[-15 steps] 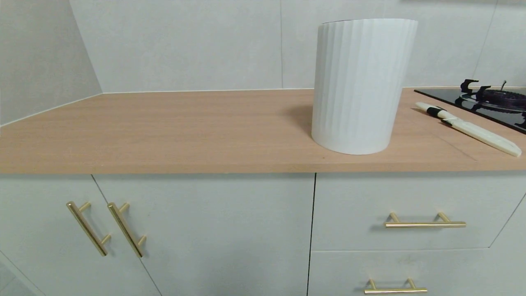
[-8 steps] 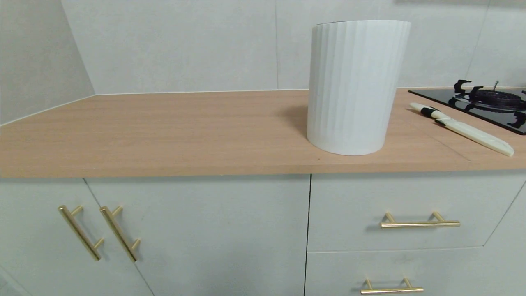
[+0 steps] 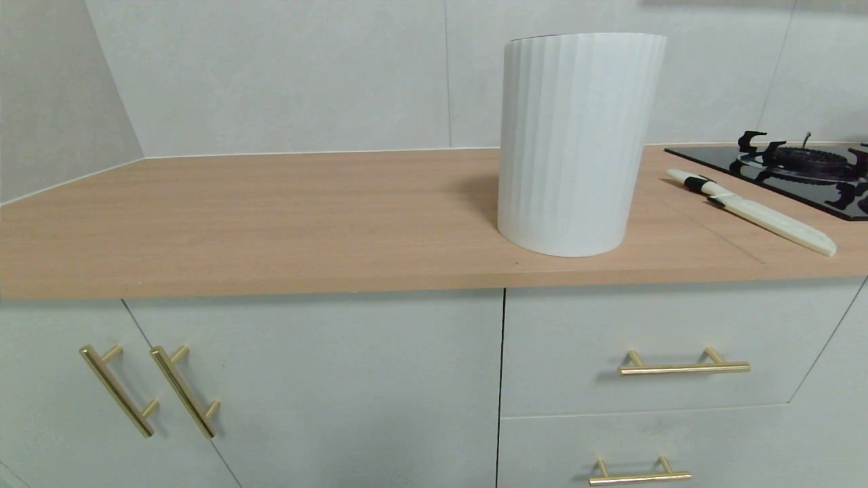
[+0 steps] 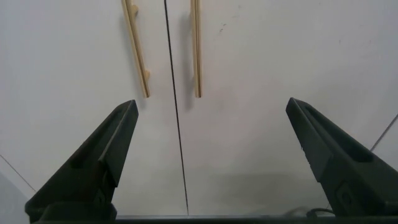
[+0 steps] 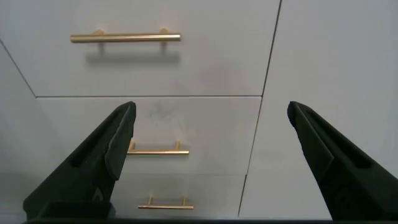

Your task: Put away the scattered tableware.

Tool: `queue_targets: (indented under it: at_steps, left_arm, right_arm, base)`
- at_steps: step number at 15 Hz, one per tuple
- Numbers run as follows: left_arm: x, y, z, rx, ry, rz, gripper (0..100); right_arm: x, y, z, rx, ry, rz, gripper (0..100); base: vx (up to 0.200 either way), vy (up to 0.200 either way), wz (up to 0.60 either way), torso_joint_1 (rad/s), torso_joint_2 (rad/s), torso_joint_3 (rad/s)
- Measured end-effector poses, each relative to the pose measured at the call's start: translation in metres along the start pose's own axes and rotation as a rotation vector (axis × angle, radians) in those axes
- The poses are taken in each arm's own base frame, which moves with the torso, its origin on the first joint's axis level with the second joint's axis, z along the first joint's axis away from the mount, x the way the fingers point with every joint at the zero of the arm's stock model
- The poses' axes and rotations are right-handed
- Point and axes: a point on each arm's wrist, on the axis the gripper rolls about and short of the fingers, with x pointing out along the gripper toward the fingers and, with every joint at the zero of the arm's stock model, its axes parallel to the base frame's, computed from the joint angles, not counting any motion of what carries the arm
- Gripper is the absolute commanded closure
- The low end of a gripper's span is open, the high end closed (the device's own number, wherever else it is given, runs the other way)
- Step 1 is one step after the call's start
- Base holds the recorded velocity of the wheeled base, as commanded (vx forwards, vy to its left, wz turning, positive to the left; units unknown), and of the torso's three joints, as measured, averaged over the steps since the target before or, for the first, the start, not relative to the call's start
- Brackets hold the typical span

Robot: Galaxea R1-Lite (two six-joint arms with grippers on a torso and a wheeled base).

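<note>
The right gripper (image 5: 211,109) faces white drawer fronts (image 5: 205,68), its two dark fingers (image 5: 102,165) spread wide apart with nothing between them. A long brass handle (image 5: 125,38) crosses one front. Under that handle sit two shorter brass handles (image 5: 158,151) on lower fronts. A dark seam (image 5: 268,68) runs beside the long handle's drawer.

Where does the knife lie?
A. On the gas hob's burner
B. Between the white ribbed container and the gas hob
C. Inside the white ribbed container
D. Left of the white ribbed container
B: the knife lies flat on the countertop, to the right of the white ribbed container and just short of the gas hob.
</note>
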Motion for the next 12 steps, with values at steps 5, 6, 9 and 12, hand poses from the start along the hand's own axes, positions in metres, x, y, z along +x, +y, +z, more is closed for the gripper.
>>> queue_targets:
  at_steps: [5,6,9,12]
  left_arm:
    - [0.0000,0.0000,0.0000,0.003,0.000,-0.001,0]
    - [0.0000,0.0000,0.0000,0.003,0.000,0.000,0]
    - [0.0000,0.0000,0.0000,0.002,0.000,0.000,0]
    - [0.0000,0.0000,0.0000,0.000,0.000,0.000,0]
  right_arm:
    - [0.0000,0.0000,0.0001,0.000,0.000,-0.001,0]
    - [0.0000,0.0000,0.0001,0.000,0.000,0.000,0]
    - [0.0000,0.0000,0.0001,0.000,0.000,0.000,0]
    - [0.0000,0.0000,0.0001,0.000,0.000,0.000,0]
  base:
    - [0.000,-0.200,0.00,0.000,0.00,0.001]
    - [0.000,-0.200,0.00,0.007,0.01,0.002]
    - [0.000,-0.200,0.00,0.001,0.00,0.001]
    - [0.000,0.000,0.00,0.000,0.00,0.000]
